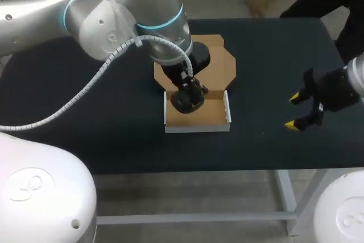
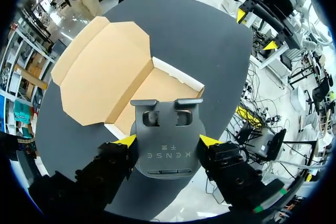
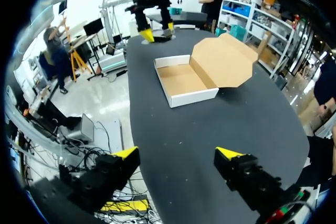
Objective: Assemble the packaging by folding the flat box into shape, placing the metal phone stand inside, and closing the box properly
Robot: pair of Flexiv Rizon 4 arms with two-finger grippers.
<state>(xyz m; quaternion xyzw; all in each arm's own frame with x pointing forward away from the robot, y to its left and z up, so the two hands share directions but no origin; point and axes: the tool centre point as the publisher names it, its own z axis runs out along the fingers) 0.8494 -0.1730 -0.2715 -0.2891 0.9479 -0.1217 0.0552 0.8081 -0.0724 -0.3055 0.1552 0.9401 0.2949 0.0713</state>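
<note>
Box (image 1: 199, 119) sits in the middle of the tabletop (image 1: 114, 118). It is folded into a tray, and its lid (image 1: 219, 64) lies open and flat on the far side. The tray looks empty.

The left gripper (image 2: 167, 141) grasps the stand (image 2: 167, 129) by its two sides, one yellow tip on each side. The stand is dark and flat, and its long way runs out along the fingers. In the head view it hangs over the back left part of the tray. In the left wrist view the tray is just ahead of the gripper and under the far end of the stand, with the lid beside the tray. I cannot tell how high the stand is above the tray floor.

The right gripper (image 1: 294, 111) is well apart from the box, out at the right side of the tabletop. Its fingers are spread wide and hold nothing.

So the left arm is the near one, and I think its job now is to put the stand in. The stand looks small enough to fit, but it should go down in the middle, away from the walls. If it lands on a wall, it may tip or push the light box. The lid is not shut yet.
</note>
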